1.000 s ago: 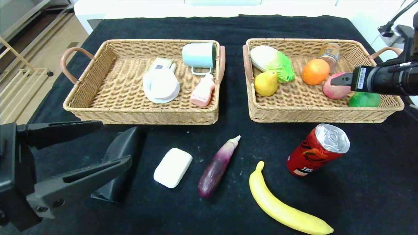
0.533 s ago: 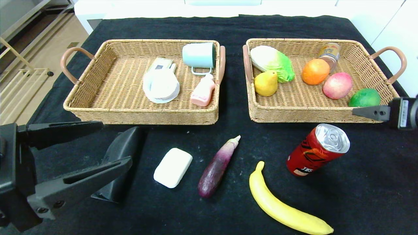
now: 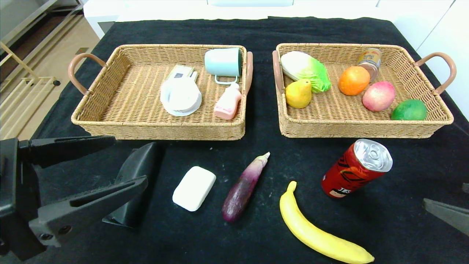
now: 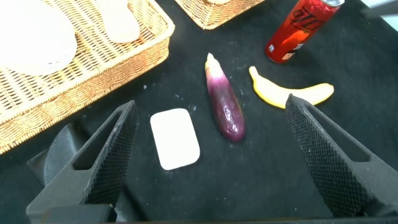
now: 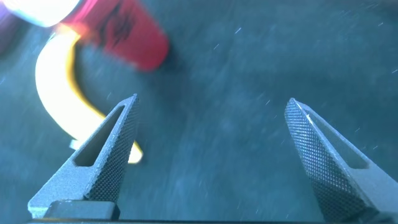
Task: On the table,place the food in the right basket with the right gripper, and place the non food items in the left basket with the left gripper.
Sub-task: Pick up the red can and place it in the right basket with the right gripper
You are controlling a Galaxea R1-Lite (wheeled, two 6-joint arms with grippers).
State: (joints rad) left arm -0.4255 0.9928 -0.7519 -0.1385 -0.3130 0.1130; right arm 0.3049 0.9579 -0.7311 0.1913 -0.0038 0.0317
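On the black table (image 3: 256,33) stand the left basket (image 3: 95,121) and the right basket (image 3: 359,130). The peach (image 3: 378,96) lies in the right basket. In front lie the red can (image 3: 357,168), banana (image 3: 318,234), eggplant (image 3: 244,187), white bar (image 3: 194,188) and black case (image 3: 137,179). My left gripper (image 3: 130,159) hangs open at the near left, over the case. In its wrist view the left gripper (image 4: 211,102) frames the bar (image 4: 175,138) and eggplant (image 4: 225,106). My right gripper (image 3: 446,194) is open and empty at the near right edge, right of the can (image 5: 124,31) and banana (image 5: 56,87).
The left basket holds a round white dish (image 3: 180,97), a mint cup (image 3: 223,62), a pink bottle (image 3: 228,102) and a small box. The right basket also holds a cabbage (image 3: 306,71), pear (image 3: 298,94), orange (image 3: 354,80), tin (image 3: 370,60) and green fruit (image 3: 409,110).
My right gripper has drawn back from over the peach in the right basket to the near right edge of the table. The peach stays in the basket. The left arm is still.
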